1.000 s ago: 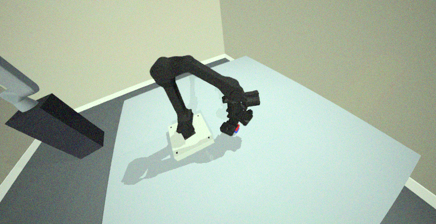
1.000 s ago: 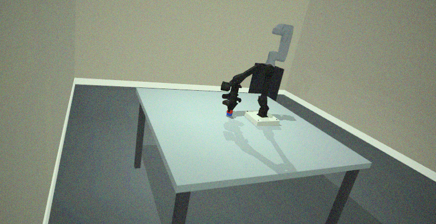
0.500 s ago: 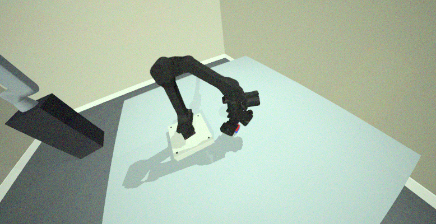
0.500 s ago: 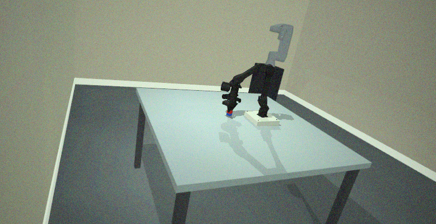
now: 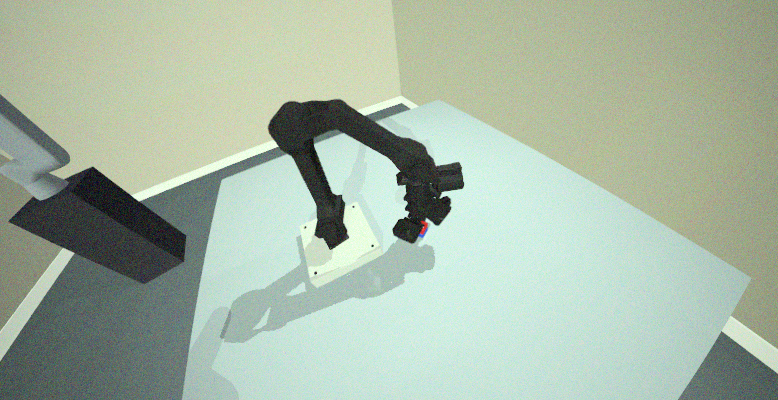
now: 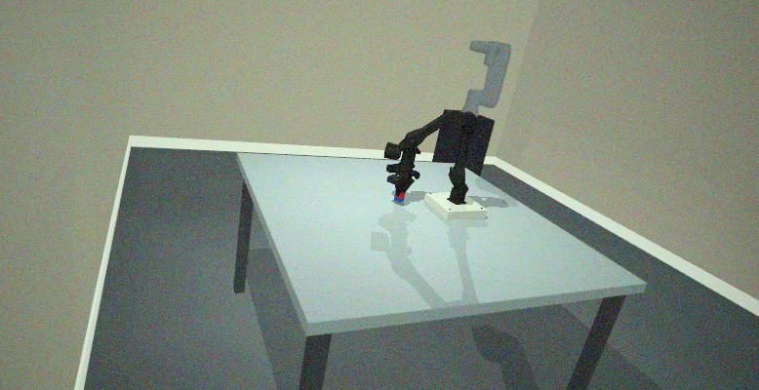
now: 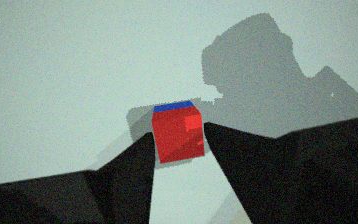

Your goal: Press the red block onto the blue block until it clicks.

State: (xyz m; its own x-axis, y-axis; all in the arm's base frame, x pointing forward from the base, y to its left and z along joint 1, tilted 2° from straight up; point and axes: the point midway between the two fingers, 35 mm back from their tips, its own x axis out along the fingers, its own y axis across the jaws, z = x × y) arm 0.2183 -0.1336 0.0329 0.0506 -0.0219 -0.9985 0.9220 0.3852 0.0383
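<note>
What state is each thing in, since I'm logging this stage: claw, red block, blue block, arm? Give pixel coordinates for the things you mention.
Claw [image 5: 421, 227] [image 6: 399, 192] [image 7: 179, 133]: open, fingertips either side of the red block.
Red block [image 5: 425, 227] [image 6: 400, 194] [image 7: 179, 136]: on the blue block; click unclear.
Blue block [image 5: 422, 234] [image 6: 398, 200] [image 7: 173, 106]: under the red one.
Arm [image 5: 375, 130] [image 6: 427, 129]: bent, reaching down.
</note>
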